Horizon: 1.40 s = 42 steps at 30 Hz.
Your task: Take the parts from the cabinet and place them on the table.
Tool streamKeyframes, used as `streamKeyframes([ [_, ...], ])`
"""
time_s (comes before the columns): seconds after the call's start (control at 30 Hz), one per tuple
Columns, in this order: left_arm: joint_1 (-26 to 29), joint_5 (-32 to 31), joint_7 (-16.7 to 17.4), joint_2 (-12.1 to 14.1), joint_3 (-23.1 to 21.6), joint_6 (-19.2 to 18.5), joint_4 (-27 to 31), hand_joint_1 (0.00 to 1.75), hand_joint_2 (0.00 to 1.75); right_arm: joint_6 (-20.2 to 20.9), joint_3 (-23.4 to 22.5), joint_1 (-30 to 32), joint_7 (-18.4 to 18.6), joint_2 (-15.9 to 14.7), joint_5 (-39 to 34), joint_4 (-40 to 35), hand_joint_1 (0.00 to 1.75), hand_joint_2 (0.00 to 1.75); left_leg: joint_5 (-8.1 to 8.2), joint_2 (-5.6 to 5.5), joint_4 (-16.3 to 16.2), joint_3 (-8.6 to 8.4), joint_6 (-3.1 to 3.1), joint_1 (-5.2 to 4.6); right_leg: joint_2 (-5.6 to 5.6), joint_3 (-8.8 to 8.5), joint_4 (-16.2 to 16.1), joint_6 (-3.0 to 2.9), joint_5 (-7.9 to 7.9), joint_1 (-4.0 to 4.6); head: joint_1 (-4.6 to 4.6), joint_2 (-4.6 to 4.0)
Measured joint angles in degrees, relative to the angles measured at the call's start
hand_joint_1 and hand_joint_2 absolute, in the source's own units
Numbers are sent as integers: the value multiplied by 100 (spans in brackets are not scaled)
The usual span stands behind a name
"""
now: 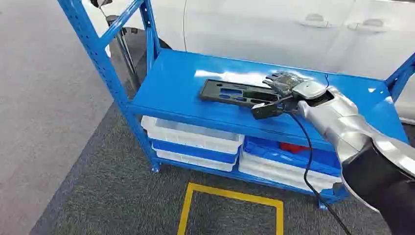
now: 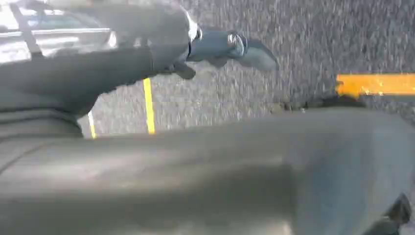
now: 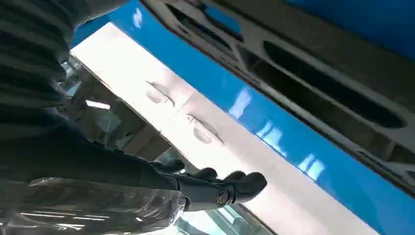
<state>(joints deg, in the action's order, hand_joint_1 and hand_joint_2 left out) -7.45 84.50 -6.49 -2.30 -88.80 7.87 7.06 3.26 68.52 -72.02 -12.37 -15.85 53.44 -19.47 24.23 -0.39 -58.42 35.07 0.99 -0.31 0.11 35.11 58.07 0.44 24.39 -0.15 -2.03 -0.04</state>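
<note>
The right hand (image 1: 283, 84) hovers over the near end of the black plastic panel (image 1: 234, 92) on the blue shelf (image 1: 171, 83), fingers loosely spread, gripping nothing.

Black plastic part (image 1: 235, 92) flat on the top shelf of the blue rack (image 1: 171, 88).

I see a long, flat black panel with several slot-shaped cutouts, lying face-down-flat on the shelf, angled slightly, toward the shelf's middle and right. Its right end sits under my right hand (image 1: 284, 84); from the wrist its cutouts (image 3: 333, 88) show blue beneath.
</note>
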Motion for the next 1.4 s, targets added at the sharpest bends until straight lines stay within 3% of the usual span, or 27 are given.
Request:
streamKeyframes([
  [0.07, 17, -4, -7, 0, 0, 0, 0, 0, 0, -44, -2, 62, 2, 2, -4, 26, 0, 175, -23, -6, 41, -5, 61, 1, 2, -16, -22, 73, -13, 5, 2, 0],
  [0.13, 5, -11, -26, -2, 0, 0, 2, 0, 0, -61, -7, 84, 9, 0, -4, 46, 0, 175, -69, 7, 107, -40, 117, 30, 0, 57, 168, 129, 165, -27, 2, 0],
  [0.23, 2, -13, -50, 0, 2, 0, 2, 0, 0, -68, -9, 156, 15, 0, -4, 87, 0, 175, -66, 9, 103, -35, 142, 23, 2, 660, 1441, 203, 766, -37, 2, 0],
  [0.27, 7, -13, -55, 0, 2, 0, 2, 0, 0, -68, -9, 207, 15, 0, -4, 103, 0, 175, -65, 8, 97, -33, 142, 24, 1, 811, 1737, 217, 823, -45, 2, 0],
  [0.3, 10, -13, -57, 0, 2, 0, 2, 0, 0, -65, -9, 246, 15, 0, -2, 114, 0, 175, -64, 6, 93, -34, 142, 26, 0, 824, 1745, 224, 754, -59, 2, 0],
  [0.33, 9, -13, -59, -2, 2, 0, 4, 0, 0, -65, -9, 264, 15, 0, 0, 120, 0, 175, -59, 4, 80, -33, 135, 29, -2, 707, 1472, 227, 553, -70, 2, 0],
  [0.4, 6, -11, -70, -2, 2, 0, 4, 0, 0, -61, -9, 260, 17, 0, 0, 124, 0, 175, -29, 3, 42, -37, 101, 34, -12, 186, 441, 219, 53, -82, 2, 0],
  [0.43, 2, -11, -72, -2, 0, 2, 4, 0, 0, -59, -11, 260, 20, 0, 0, 129, 0, 175, -10, 3, 17, -32, 72, 34, -14, 8, 43, 201, 33, -84, 2, 0],
  [0.47, -4, -11, -74, -2, 2, 2, 4, 0, 0, -43, -9, 268, 22, 7, 2, 135, 0, 175, 0, -3, -3, -6, 43, -2, -7, -1, 29, 141, 23, -32, 2, 0],
  [0.57, 4, -4, -74, -2, 2, 11, 7, 0, 0, -15, -11, 328, 48, 9, 2, 168, 0, 175, -12, 0, 27, -20, -27, 10, 5, 19, 44, 38, 19, -18, 0, 0],
  [0.63, 1, -2, -74, 0, 2, 20, 7, 0, 0, -13, -11, 349, 65, 35, -4, 177, 0, 175, 95, 3, -86, 20, -96, 19, -3, -12, -7, -46, -14, -66, 2, 0],
  [0.67, -2, 0, -74, -2, 0, 18, 7, 0, 0, -13, -11, 349, 70, 50, -7, 181, 0, 175, 287, 3, -360, 138, -121, 18, -8, -13, -6, -87, -9, -67, 0, 0],
  [0.73, 7, 2, -74, -2, 2, 18, 7, 0, 0, -13, -11, 391, 72, 61, -9, 194, 0, 175, 740, 4, -1351, 591, -158, 45, -10, -12, -4, -103, -4, -51, 2, 0],
  [0.77, 14, 2, -74, -2, 2, 18, 7, 0, 0, -13, -11, 421, 72, 70, -9, 205, 0, 175, 860, 4, -1724, 767, -165, 46, -10, -11, -1, -106, -2, -45, 2, 0],
  [0.8, 18, 2, -74, -2, 2, 18, 9, 0, 0, -13, -11, 453, 72, 74, -9, 212, 0, 175, 850, 4, -1868, 842, -163, 46, -9, -14, 1, -109, 0, -43, 2, 0],
  [0.83, 18, 2, -74, -2, 2, 18, 9, 0, 0, -13, -11, 475, 72, 85, -9, 216, 0, 175, 704, 4, -1718, 778, -153, 46, -3, -19, 4, -109, 1, -40, 2, 0],
  [0.87, 15, 2, -74, -2, 2, 18, 9, 0, 0, -13, -11, 482, 72, 90, -11, 221, 0, 175, 464, 4, -1325, 589, -131, 45, 3, -22, 8, -107, 4, -39, 2, 0],
  [0.93, 6, 2, -74, 0, 0, 20, 9, 0, 0, -13, -15, 479, 83, 116, -11, 223, 0, 175, -11, 4, -244, 60, -40, 32, 13, -40, 10, -90, 15, -30, 2, 0],
  [0.97, -2, 4, -74, 0, 2, 22, 9, 0, 0, -13, -15, 476, 87, 125, -13, 225, 0, 175, 58, 3, -24, -63, -17, 3, 16, -27, 27, -61, 29, 15, 0, 0],
  [1.07, 16, 7, -101, 0, 2, 22, 9, 0, 0, -6, -17, 478, 103, 131, -13, 247, 0, 175, 51, -4, -3, -47, 8, -4, 13, -17, 4, 26, 11, -20, 2, 0],
  [1.13, 7, 13, -120, -4, 2, 22, 11, 0, 0, -6, -26, 471, 105, 144, -20, 253, 0, 175, -19, 13, 101, -92, 83, 42, 12, -3, 67, 91, 74, -33, 2, 0],
  [1.17, -7, 15, -142, -4, 2, 24, 11, 0, 0, -6, -30, 464, 109, 146, -24, 258, 0, 175, -31, 12, 118, -91, 111, 41, 8, 91, 260, 112, 231, -27, 2, 0],
  [1.23, -3, 20, -162, -7, 2, 20, 13, 0, 0, -9, -44, 480, 124, 146, -46, 278, 0, 175, -32, 10, 118, -86, 126, 37, 10, 513, 1199, 153, 708, -36, 2, 0],
  [1.27, 6, 20, -168, -9, 2, 20, 13, 0, 0, -13, -52, 508, 124, 146, -55, 282, 0, 175, -30, 9, 115, -85, 128, 38, 10, 725, 1632, 170, 859, -38, 2, 0],
  [1.3, 16, 20, -175, -9, 2, 18, 13, 0, 0, -17, -59, 539, 127, 146, -61, 288, 0, 175, -29, 8, 112, -86, 127, 40, 8, 851, 1867, 181, 883, -50, 2, 0],
  [1.33, 18, 20, -177, -9, 2, 18, 15, 0, 0, -22, -61, 552, 127, 146, -68, 293, 0, 175, -24, 7, 107, -90, 121, 43, 7, 828, 1774, 190, 758, -67, 2, 0],
  [1.4, 13, 22, -181, -11, 2, 18, 15, 0, 0, -22, -70, 547, 127, 146, -79, 297, 0, 175, 4, 4, 71, -95, 85, 59, -1, 419, 910, 202, 260, -90, 2, 0],
])
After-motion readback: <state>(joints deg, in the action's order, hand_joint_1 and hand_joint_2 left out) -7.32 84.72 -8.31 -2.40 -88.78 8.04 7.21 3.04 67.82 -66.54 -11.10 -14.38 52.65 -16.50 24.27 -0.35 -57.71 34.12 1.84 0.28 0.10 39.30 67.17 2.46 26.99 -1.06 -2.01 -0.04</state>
